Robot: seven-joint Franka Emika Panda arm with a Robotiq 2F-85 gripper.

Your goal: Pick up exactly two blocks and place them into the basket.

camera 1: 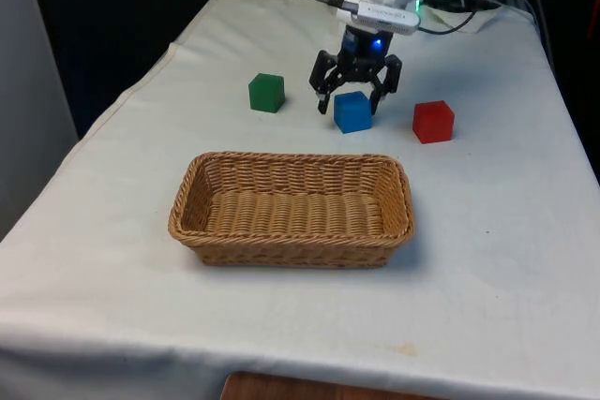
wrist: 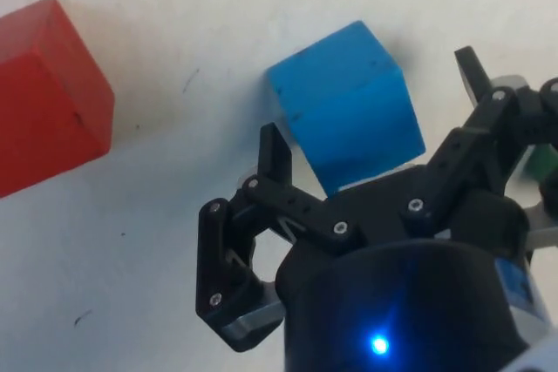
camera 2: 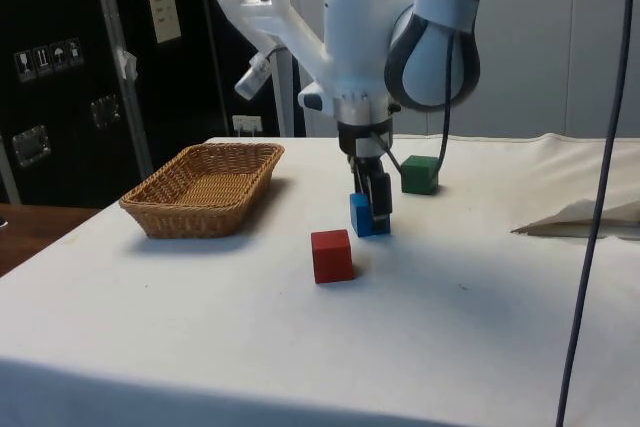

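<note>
- Jaws (camera 1: 355,98) spread wide, lowered close to the surface, straddling the blue block (camera 1: 352,111) with one finger (wrist: 277,159) on each side of it and a visible gap to each; nothing gripped. Seen from the side (camera 2: 376,209), fingers reach down beside the block (camera 2: 361,215); up close (wrist: 366,119), block (wrist: 347,104) sits between the two finger tips.
- Surface (camera 1: 487,259) covered with a white cloth, carrying the basket and three blocks.
- Basket (camera 1: 292,238) woven, tan, oblong, lying near the middle of the surface towards the near edge of the front view; nothing inside. From the side (camera 2: 150,209), well apart from the blocks.
- Red block (camera 1: 433,122) resting on the cloth near the blue one, towards the front view's right edge, apart from it; also in the side view (camera 2: 331,255) and up close (wrist: 48,93).
- Green block (camera 1: 266,93) on the cloth towards the front view's left, near the blue one but not touching; in the side view (camera 2: 419,174) beyond the arm, nearer the far edge.
- All three blocks in a rough row beyond the basket, towards the far end of the surface.
</note>
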